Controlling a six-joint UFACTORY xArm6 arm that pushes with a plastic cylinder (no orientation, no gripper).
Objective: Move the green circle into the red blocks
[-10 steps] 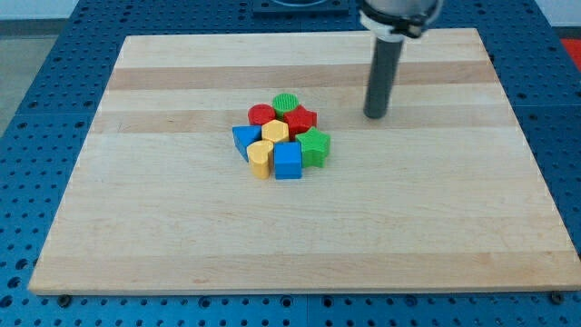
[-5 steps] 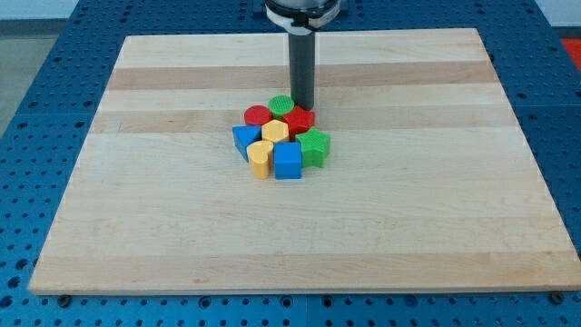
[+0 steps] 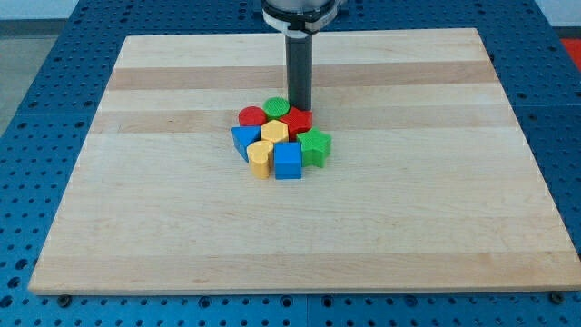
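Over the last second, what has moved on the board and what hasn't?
My tip swept from the view's right to the top of the cluster, now against the green circle. The green circle slid down-left between the red circle and the other red block; the red circle edged left. The yellow, blue and other green blocks stayed put.

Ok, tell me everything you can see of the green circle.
The green circle is a short round block with a ribbed top, plastic by its look, lying flat on the wooden board at the top edge of the block cluster. It sits wedged between the red circle on the view's left and the red block on the view's right, with the yellow block just below. My tip stands against its right side.
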